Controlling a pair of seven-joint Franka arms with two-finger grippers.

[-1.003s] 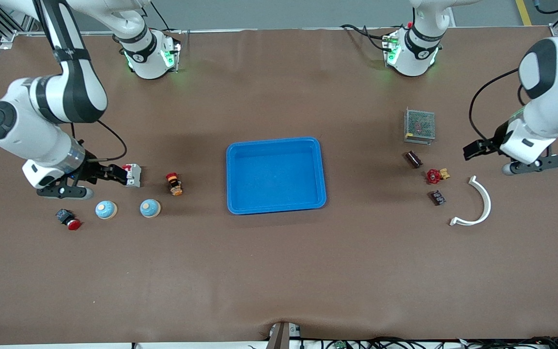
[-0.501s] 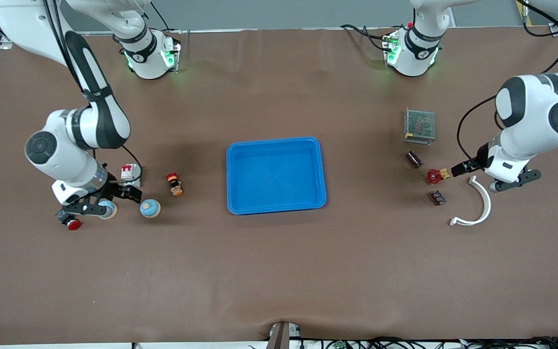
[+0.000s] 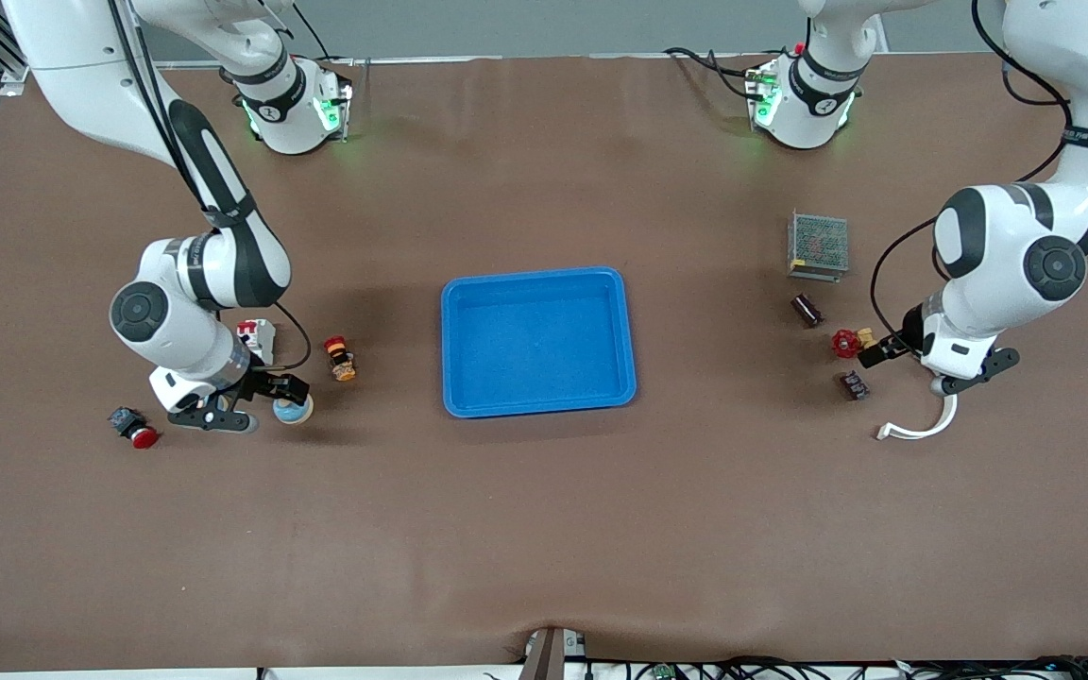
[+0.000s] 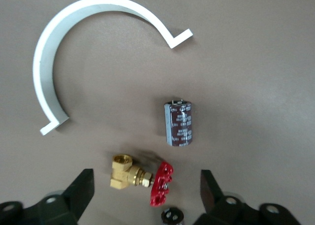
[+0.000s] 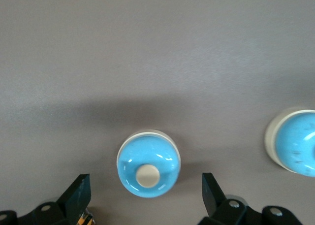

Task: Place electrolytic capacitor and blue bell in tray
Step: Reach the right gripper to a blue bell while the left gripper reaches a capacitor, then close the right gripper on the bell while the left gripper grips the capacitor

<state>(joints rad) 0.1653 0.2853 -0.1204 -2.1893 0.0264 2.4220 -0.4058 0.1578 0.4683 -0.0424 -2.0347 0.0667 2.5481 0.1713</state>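
**So both arms are down over the parts, tray's bare**

Right gripper [image 5: 145, 195], fingers spread, hangs over a blue bell [image 5: 148, 163] at frame left. Left gripper [image 4: 147, 188], spread too, sits above the brass valve [image 4: 140, 177], capacitor [image 4: 180, 123] just beside. Tray [image 3: 538, 342] mid-frame.

Pale print runs down the dark sleeve of the electrolytic capacitor [image 4: 179, 123], too small to read; nothing else carries legible text.
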